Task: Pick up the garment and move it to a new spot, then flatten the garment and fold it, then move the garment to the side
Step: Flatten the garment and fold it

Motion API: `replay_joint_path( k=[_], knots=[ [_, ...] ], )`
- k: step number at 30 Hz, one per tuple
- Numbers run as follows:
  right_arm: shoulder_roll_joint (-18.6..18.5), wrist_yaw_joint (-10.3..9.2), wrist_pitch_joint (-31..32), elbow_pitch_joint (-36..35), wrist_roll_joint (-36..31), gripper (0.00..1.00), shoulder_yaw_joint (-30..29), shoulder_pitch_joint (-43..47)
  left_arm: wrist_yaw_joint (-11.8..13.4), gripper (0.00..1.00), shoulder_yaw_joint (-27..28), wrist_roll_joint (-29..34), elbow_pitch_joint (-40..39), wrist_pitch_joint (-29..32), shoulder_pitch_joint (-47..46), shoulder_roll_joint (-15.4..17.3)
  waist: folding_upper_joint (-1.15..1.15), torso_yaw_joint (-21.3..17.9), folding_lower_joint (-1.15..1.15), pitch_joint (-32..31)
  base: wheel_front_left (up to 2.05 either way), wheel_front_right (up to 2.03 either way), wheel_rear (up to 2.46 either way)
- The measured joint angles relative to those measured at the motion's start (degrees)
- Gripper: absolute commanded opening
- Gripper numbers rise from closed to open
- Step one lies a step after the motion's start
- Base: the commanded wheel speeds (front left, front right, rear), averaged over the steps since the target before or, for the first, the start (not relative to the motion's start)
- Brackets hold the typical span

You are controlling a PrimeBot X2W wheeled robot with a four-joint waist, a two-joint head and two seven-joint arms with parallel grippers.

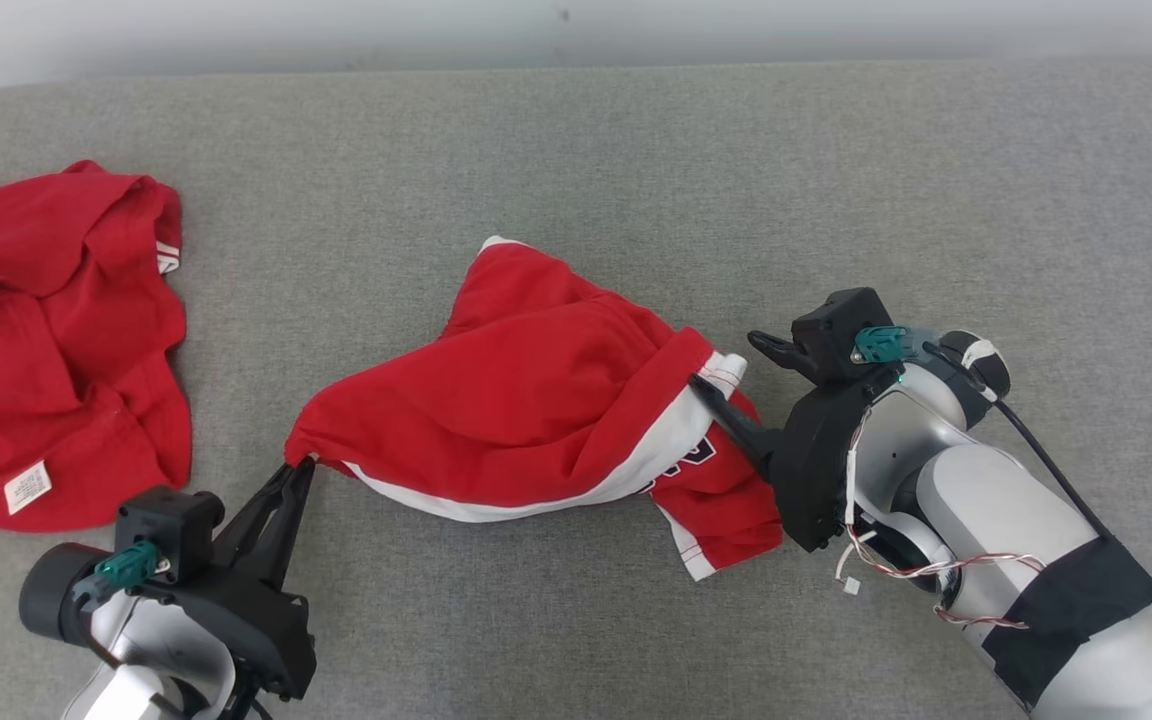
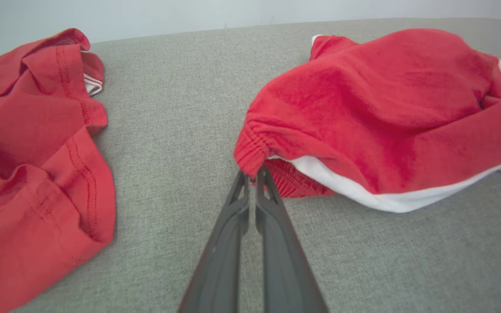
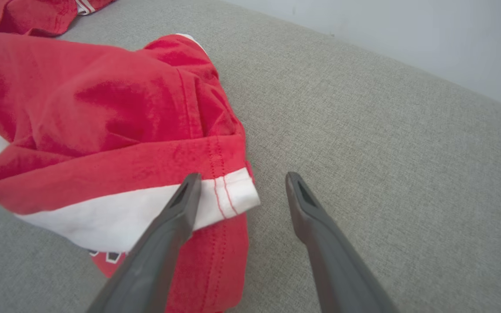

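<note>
The garment (image 1: 536, 390) is red with a white band, bunched in the middle of the grey surface; it also shows in the left wrist view (image 2: 385, 113) and the right wrist view (image 3: 102, 121). My left gripper (image 1: 301, 470) (image 2: 252, 174) is shut on the garment's ribbed left corner and holds it a little off the surface. At the garment's right end my right gripper (image 1: 731, 365) (image 3: 242, 178) stands open. Its white-banded corner lies between the two fingers, against one finger (image 3: 181, 204), ungripped.
A second red garment (image 1: 46, 340) (image 2: 28, 152) lies crumpled at the left edge, with a white label near its lower hem. The grey cushioned surface (image 1: 636, 160) stretches wide behind and to the right. A pale wall (image 1: 576, 30) runs along its far side.
</note>
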Motion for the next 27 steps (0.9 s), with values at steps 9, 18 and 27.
replay_joint_path(
  k=[9,18,27],
  knots=[
    [1.3,0.46,1.7,2.7,1.4,0.16,1.0,-0.8,0.0,0.00,-0.1,-0.5,0.1,0.0,0.0,-0.1,0.00,1.0,0.00,0.5,0.00,0.00,0.00],
    [0.2,0.47,2.5,3.2,1.4,1.00,1.2,-0.6,0.0,0.00,0.0,-0.6,0.5,0.0,0.0,-0.2,0.00,0.9,0.00,0.4,0.00,0.00,0.00],
    [0.3,0.98,5.0,2.4,1.9,1.00,2.5,0.2,0.0,0.00,0.1,-0.9,0.8,-0.3,-0.1,-0.1,0.00,0.1,0.00,0.2,0.00,0.00,0.00]
  ],
)
